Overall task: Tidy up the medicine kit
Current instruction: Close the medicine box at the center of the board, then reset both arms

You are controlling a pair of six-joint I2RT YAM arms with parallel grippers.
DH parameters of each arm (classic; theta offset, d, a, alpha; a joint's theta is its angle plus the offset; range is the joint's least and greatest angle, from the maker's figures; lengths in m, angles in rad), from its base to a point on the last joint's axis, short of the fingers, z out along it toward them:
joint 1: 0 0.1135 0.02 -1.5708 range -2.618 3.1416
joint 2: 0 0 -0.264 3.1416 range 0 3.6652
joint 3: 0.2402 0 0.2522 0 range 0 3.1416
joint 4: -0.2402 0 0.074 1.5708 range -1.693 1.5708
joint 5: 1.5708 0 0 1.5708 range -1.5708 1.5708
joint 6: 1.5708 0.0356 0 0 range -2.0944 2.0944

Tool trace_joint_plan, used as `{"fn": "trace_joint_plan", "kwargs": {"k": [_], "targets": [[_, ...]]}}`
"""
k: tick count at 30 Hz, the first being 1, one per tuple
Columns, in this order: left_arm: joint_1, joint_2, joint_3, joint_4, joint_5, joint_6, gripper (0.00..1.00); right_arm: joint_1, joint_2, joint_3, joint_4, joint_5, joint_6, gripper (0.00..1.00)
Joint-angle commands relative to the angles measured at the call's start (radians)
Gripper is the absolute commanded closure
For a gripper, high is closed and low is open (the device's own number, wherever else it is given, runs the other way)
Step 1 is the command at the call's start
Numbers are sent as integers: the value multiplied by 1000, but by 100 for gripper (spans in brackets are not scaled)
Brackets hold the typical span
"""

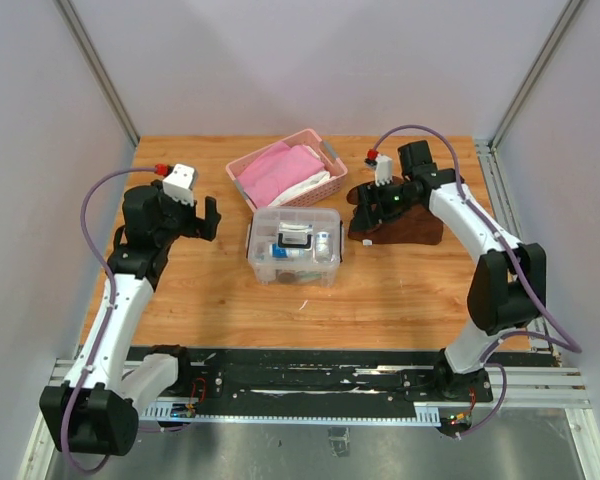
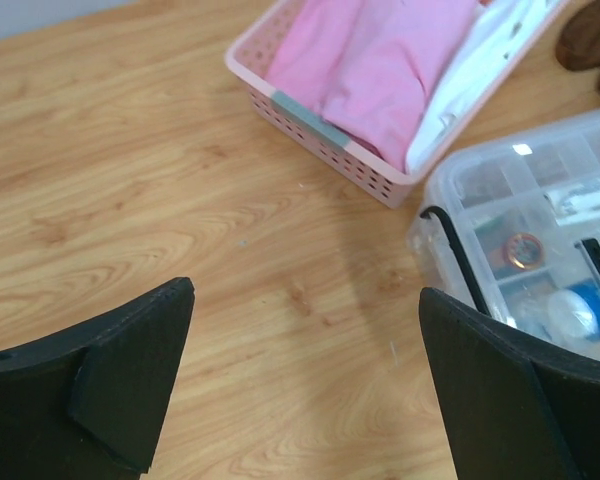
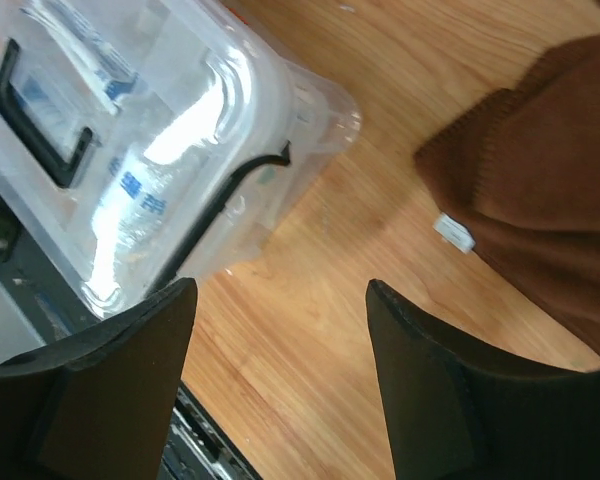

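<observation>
Left hand (image 2: 306, 300) and right hand (image 3: 280, 295) (both agape) flank the medicine kit (image 1: 293, 245).

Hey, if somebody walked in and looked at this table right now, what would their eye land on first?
Probably the pink basket at the back of the table, filled with pink cloth. Next, the clear plastic box in the middle, shut, with a dark handle. The left tool and right tool stand open and empty on either side of it, the right one near a brown cloth.
</observation>
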Motion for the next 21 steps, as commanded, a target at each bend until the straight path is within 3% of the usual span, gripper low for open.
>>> {"fn": "trace_joint_plan", "kwargs": {"k": [1,9,15,21], "targets": [[16,-79,-77,178,-80,-2,1,-13,-119,44,-118,257,-137,29],[20,-194,-233,389,-169,5,1,-23,-423,-147,-36,669,-305,19],[23,-255,-325,458,-170,8,1,-48,-665,-342,72,763,-340,17],[26,-317,-340,422,-135,15,1,-55,-834,-498,142,782,-303,17]]}}
